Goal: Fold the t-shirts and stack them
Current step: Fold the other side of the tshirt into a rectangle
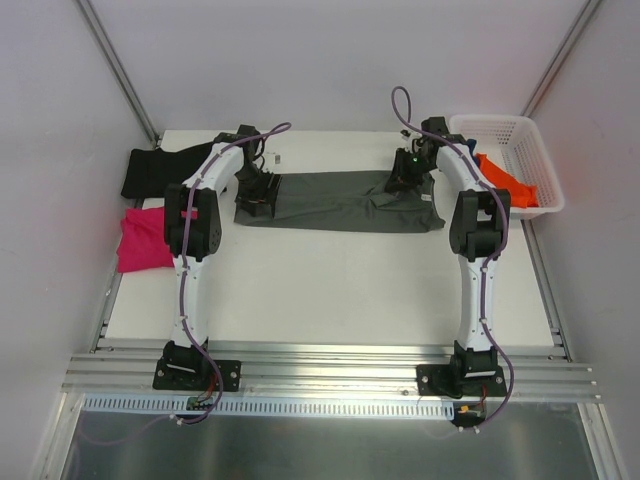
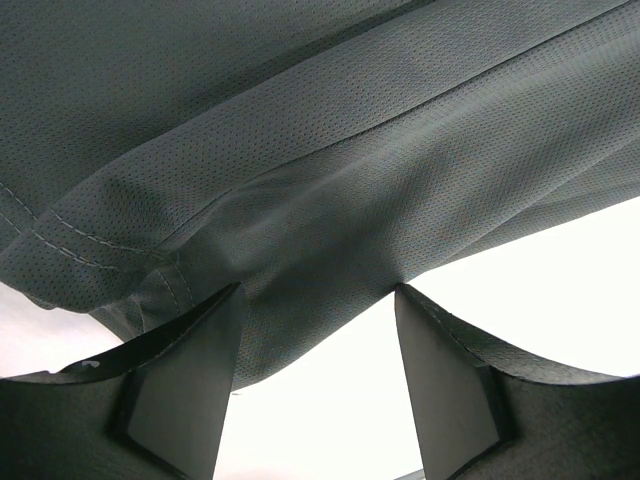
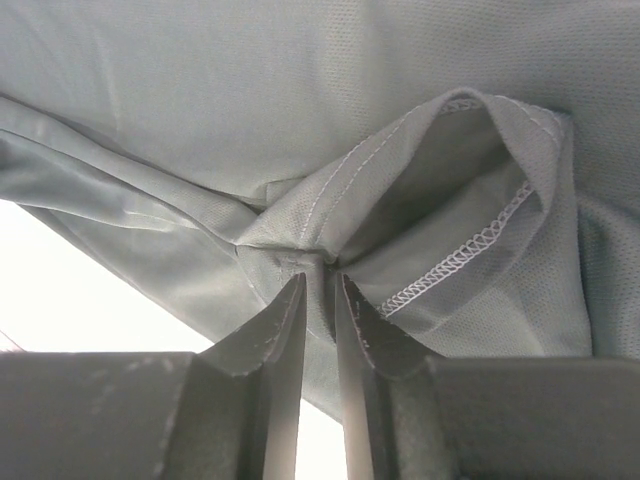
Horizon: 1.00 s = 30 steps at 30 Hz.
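Dark grey mesh-knit t-shirt (image 1: 340, 202) lies as a folded band across the far counter (image 1: 340, 290). Left hand (image 2: 318, 300) spread at its left end; right hand (image 3: 318, 285) pinches a stitched fold. Overhead, arms (image 1: 195, 215) hide both ends

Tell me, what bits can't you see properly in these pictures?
Top view: the orange t-shirt lies mostly hidden behind the basket wall and the right arm.
Top view: the black t-shirt and magenta t-shirt each slip partly under the left arm.
Wrist views: the dark grey t-shirt fills much of the frame, cut off at several edges, so its shape is unclear.
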Each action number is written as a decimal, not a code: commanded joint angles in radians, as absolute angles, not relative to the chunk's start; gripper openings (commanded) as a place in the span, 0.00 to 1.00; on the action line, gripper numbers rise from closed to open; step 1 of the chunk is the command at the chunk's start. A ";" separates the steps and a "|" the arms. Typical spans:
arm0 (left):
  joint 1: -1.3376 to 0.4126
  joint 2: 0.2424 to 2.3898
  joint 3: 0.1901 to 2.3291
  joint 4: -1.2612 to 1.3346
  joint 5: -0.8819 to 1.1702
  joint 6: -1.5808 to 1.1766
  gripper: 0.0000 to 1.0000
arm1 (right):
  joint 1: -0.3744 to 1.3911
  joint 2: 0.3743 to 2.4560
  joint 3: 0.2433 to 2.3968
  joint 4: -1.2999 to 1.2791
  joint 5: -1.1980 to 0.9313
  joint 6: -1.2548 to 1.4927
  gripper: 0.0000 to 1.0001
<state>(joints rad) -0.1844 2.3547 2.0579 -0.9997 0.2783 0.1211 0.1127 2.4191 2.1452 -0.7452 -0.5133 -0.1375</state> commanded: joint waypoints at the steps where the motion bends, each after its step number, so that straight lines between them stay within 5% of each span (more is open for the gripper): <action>1: -0.193 2.322 2.069 -1.009 0.275 0.121 0.61 | 0.123 2.342 2.146 -0.759 -0.549 -0.129 0.20; 12: -0.193 2.329 2.086 -1.008 0.284 0.120 0.62 | 0.123 2.299 2.080 -0.790 -0.537 -0.156 0.32; 18: -0.193 2.329 2.082 -1.009 0.285 0.121 0.62 | 0.123 2.295 2.105 -0.770 -0.554 -0.141 0.04; 30: -0.193 2.322 2.075 -1.006 0.265 0.124 0.62 | 0.121 2.345 2.217 -0.693 -0.563 -0.100 0.01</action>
<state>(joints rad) -0.1844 2.3547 2.0579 -0.9997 0.2779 0.1211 0.1177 2.3806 2.1612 -0.7353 -0.5331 -0.1242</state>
